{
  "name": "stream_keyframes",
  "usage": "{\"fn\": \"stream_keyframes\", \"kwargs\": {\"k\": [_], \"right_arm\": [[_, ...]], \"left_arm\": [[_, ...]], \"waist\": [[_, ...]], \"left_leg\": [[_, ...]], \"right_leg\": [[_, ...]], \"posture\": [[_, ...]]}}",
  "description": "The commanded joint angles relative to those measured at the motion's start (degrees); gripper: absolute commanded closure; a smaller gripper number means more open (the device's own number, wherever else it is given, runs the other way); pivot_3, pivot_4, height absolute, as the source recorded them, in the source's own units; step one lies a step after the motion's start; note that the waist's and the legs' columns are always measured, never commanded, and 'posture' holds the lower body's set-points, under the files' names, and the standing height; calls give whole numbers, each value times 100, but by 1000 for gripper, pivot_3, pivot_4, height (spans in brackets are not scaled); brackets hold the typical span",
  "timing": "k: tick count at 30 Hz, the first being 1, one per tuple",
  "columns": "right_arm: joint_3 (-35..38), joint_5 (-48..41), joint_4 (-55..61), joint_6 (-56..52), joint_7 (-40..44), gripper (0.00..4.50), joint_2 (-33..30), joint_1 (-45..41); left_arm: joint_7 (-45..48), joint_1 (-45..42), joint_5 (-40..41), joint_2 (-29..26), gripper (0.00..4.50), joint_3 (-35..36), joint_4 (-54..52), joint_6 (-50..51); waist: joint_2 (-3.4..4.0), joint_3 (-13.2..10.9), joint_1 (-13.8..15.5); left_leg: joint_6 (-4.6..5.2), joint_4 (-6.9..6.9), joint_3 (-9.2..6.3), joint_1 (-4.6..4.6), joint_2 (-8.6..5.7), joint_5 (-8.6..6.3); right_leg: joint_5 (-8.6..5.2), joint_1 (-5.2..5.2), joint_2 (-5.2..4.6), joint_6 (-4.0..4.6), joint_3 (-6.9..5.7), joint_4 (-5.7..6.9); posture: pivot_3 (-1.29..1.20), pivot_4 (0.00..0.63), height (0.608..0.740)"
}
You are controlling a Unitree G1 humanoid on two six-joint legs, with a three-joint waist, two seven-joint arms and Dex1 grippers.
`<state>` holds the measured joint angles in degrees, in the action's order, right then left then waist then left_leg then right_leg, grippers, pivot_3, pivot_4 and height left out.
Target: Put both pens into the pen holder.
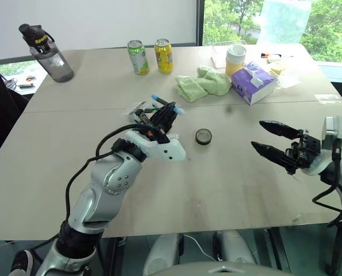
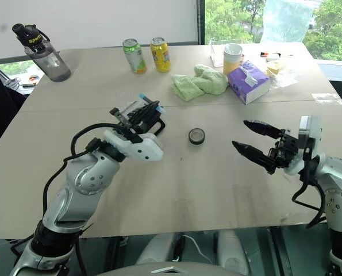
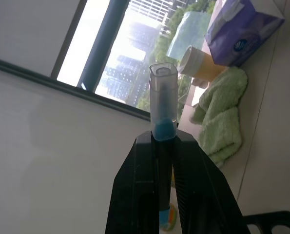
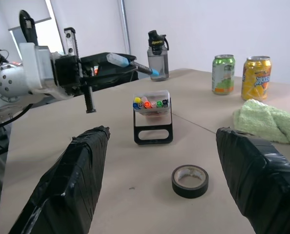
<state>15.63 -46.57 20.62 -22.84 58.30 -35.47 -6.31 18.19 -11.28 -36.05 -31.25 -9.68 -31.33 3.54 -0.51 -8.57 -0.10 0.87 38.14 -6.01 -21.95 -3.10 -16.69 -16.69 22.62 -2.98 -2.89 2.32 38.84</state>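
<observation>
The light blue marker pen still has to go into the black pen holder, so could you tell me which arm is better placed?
Left: the left gripper already clamps the light blue marker pen above the black pen holder; the right gripper is open and empty.

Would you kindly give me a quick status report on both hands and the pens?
Left hand shut on light blue pen, raised above pen holder. Right hand open, holding nothing. Second pen not identifiable. Tape roll lies near the holder, apart.

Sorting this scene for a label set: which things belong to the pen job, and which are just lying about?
Job:
blue pen, clamped in the left gripper
pen holder
right gripper, open

Lying about:
tape roll
two cans
green cloth
tissue box
water bottle
</observation>
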Motion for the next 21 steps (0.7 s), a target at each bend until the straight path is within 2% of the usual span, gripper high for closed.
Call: {"fn": "stream_keyframes", "kwargs": {"k": [1,8,21], "right_arm": [[-40,-76,287,-66,-109,750,-62,-149],[-32,-127,374,-181,-239,750,-90,-197],[7,6,318,116,-86,750,-43,176]], "left_arm": [[32,-8,-38,146,4500,196,-147,191],[146,-58,155,505,4500,107,-1,315],[338,-195,296,548,4500,71,511,249]], "waist": [[0,0,8],[-1,0,84],[-1,0,89]], "left_leg": [[0,0,-1,-1,0,0],[0,4,-1,-2,-1,0],[0,5,-1,-1,-1,0]], "right_leg": [[0,0,0,0,-1,-1],[0,0,-1,0,-1,0],[0,-1,-1,0,-1,1]], "posture": [[0,150,740],[0,150,740],[0,150,740]]}}
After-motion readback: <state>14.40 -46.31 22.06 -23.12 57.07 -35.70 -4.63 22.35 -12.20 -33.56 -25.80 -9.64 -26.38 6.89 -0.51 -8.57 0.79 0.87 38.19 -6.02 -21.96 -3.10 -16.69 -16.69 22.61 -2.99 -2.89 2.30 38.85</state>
